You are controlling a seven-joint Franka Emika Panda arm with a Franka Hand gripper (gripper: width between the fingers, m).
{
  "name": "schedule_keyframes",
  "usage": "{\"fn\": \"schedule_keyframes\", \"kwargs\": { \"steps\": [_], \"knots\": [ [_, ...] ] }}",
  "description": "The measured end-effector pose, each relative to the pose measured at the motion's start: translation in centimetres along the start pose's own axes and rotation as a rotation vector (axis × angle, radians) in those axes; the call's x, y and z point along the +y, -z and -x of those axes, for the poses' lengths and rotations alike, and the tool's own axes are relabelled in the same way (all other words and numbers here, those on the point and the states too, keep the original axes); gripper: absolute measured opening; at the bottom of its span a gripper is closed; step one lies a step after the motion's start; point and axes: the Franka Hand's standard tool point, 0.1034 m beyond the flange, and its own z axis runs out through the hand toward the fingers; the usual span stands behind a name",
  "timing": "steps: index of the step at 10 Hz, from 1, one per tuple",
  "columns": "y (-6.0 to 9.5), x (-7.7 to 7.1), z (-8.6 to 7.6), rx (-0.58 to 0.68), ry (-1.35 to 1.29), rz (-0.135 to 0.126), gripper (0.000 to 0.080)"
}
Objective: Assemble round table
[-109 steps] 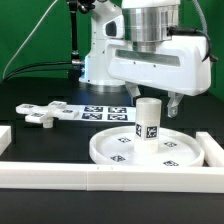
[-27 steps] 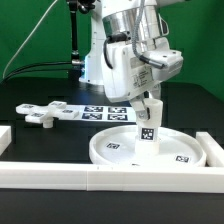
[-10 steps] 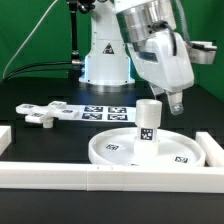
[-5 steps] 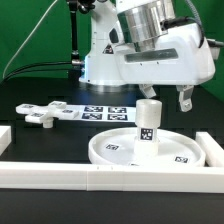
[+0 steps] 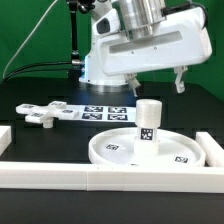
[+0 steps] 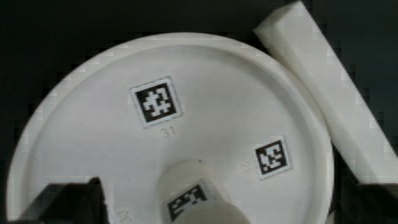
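— What has changed since a moment ago?

— Your gripper has risen clear of the post and now hangs above it, touching nothing. The post itself has not shifted.

— Take me from the front backward.

— Nearest you lies the long front border rail. Just behind it the round disc sits rim up on the black table. The post stands upright on the disc, near its middle, with a tag facing the exterior camera. A side rail runs beside the disc at the exterior view's right. Your wrist view shows the two close together, but you cannot tell whether they touch.

— And the claw?

— Its fingers are spread well apart, with nothing between them.

— Farther back?

— The marker board lies behind the disc. The cross piece lies flat by the board's end at the exterior view's left, well apart from the disc.
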Motion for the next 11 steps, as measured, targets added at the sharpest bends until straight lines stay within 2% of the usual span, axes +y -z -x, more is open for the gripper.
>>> {"fn": "schedule_keyframes", "kwargs": {
  "steps": [1, 5, 6, 8, 9, 10, 11],
  "knots": [
    [0.4, 0.7, 0.2, 0.008, 0.106, 0.002, 0.0649],
    [0.2, 1.0, 0.0, 0.003, 0.37, 0.017, 0.0649],
    [0.0, 1.6, 0.0, -0.006, 0.541, 0.063, 0.0649],
    [-0.3, 3.0, 0.2, -0.023, 0.704, 0.125, 0.0649],
    [-0.5, 3.9, 0.0, 0.007, 0.802, 0.144, 0.0649],
    [-0.6, 4.9, -0.2, -0.001, 0.851, 0.128, 0.0649],
    [-0.4, 5.3, -0.5, -0.005, 0.911, 0.142, 0.0649]
  ]
}}
